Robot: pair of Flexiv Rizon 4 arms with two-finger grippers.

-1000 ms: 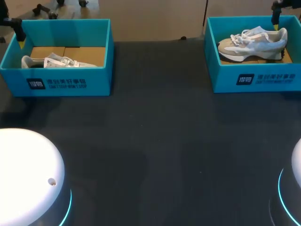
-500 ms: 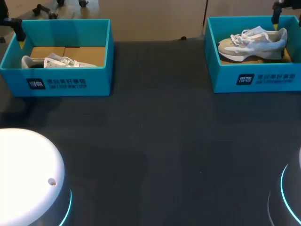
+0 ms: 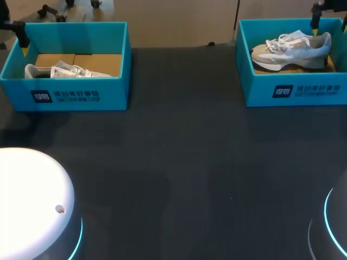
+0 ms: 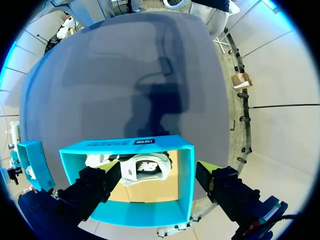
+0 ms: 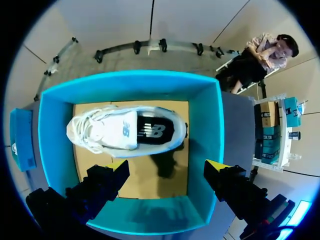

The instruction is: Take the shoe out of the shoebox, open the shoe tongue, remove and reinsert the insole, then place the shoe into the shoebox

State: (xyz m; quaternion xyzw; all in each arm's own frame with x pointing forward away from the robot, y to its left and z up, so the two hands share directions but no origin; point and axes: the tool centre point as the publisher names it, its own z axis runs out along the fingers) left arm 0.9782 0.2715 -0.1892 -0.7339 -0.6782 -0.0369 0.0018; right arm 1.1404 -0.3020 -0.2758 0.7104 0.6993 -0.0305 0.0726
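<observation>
Count: 2 shoeboxes, 2 shoes, 2 grippers, 1 dark worktop (image 3: 179,162).

Landmark: right shoebox (image 3: 298,89), teal, open top, at the far right of the worktop.
- The right shoe (image 3: 293,47), pale grey and white with white laces, stands on its sole inside the right shoebox on the brown floor. Its heel is toward the box's outer end and its toe toward the inner end.
- The right gripper (image 3: 314,24) hangs over the far outer corner of the right shoebox, just above the shoe's heel. In its wrist view the right gripper (image 5: 166,167) has its fingers (image 5: 107,177) spread wide, holding nothing. One tip is over the box floor beside the shoe (image 5: 125,130) and the other is at the box's side wall (image 5: 206,125).
- The left shoebox (image 3: 81,96), same kind, stands well apart from the right shoebox at the far left. The left shoe (image 3: 59,70), white, lies in it against the near wall.
- The left gripper (image 3: 21,40) is at the left shoebox's outer far corner, as far from the right shoebox as anything in view. In its wrist view the left gripper (image 4: 159,170) is also wide open and empty. One finger (image 4: 100,182) is over the box interior near the shoe (image 4: 145,169), the other outside the side wall (image 4: 186,185).

Change over the last second: the right gripper has shifted slightly inward over the right shoebox, toward the heel. Boxes, shoes and the left gripper are unchanged.
</observation>
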